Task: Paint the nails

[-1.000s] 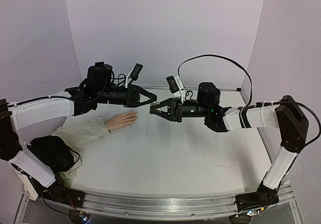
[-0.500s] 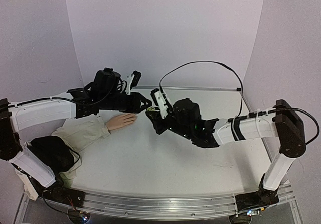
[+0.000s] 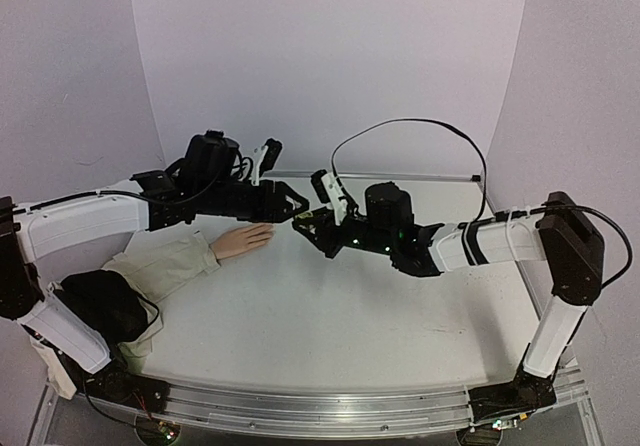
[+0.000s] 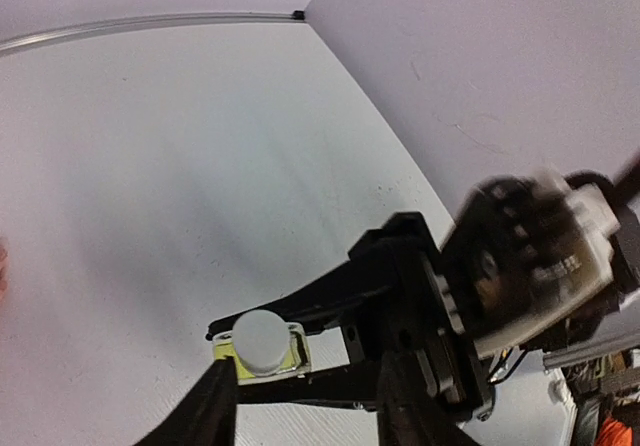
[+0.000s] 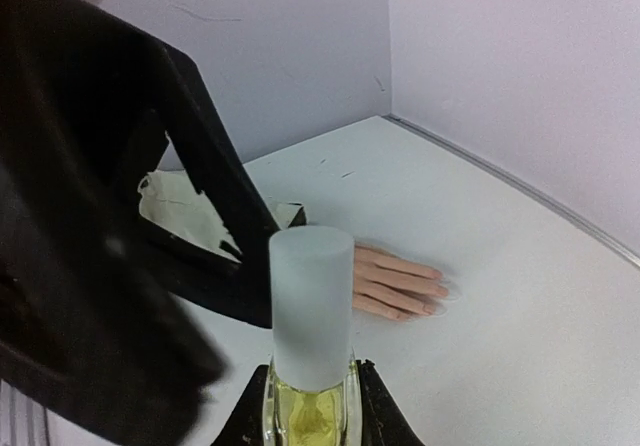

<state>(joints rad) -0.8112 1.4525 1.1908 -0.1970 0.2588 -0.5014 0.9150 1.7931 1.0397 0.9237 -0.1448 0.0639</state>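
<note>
White table [image 3: 330, 316]; mannequin hand [image 5: 395, 284] beyond bottle [image 5: 310, 311], left arm [image 5: 100, 266] alongside

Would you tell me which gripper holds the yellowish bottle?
The right gripper: its jaws clamp the yellowish bottle, while the left gripper stands open by the cap.

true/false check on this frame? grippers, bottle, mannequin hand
1. The right gripper is shut on the bottle. True.
2. The bottle is uncapped. False: its white cap is on.
3. The mannequin hand lies flat on the table, with no gripper on it. True.
4. The left gripper is clamped on the mannequin hand. False: its jaws stand apart, close to the bottle's cap and above the table.
5. The bottle holds yellowish liquid. True.
</note>
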